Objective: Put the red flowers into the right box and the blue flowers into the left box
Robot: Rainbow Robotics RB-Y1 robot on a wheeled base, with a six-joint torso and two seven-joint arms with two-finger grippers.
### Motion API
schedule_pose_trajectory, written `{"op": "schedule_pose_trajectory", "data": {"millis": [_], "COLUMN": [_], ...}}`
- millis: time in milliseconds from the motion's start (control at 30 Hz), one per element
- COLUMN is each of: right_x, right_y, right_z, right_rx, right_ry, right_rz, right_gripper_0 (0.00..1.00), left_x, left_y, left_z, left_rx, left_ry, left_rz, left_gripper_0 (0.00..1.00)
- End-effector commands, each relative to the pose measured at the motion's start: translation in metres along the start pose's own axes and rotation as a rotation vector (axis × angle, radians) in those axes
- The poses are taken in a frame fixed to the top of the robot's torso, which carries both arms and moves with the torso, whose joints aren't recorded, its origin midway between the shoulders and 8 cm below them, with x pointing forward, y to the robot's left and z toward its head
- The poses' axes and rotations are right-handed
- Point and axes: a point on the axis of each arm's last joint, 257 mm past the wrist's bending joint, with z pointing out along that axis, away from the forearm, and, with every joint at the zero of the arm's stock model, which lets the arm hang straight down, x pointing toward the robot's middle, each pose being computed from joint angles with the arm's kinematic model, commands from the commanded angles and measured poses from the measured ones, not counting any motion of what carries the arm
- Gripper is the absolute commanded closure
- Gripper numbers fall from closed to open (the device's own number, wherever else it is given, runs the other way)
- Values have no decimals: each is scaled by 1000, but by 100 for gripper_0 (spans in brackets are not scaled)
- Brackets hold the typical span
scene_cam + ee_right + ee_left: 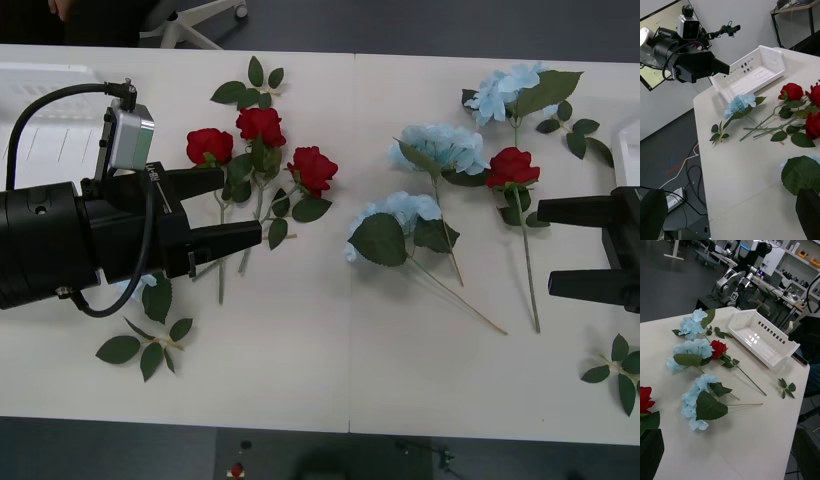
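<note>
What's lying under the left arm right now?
A blue flower lies on the table beneath the wrist of the left gripper, near the left box. From the front, the arm covers nearly all of it.

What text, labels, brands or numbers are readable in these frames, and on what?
None can be read.
The screen on the wall behind the left gripper carries lines too small to read.
The left box, the right box, the red flowers and the blue flowers bear no visible print.
The right gripper shows no marking.
</note>
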Motion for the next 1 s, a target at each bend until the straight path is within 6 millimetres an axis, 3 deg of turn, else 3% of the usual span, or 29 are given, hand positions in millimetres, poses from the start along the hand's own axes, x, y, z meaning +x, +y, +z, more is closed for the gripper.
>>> {"op": "schedule_pose_trajectory", "data": {"millis": [33,1000], "right_x": [-4,-4], "right_y": [10,10], "right_z": [1,1], "right_rx": [-31,-31], "right_ry": [15,15], "right_rz": [-45,-45], "right_gripper_0": [0,0], "left_x": [-6,-6], "left_y": [-11,-11], "left_z": [2,2], "left_rx": [22,22], "left_ry": [-8,-8], "left_rz": [49,49], "left_gripper_0": [0,0]}}
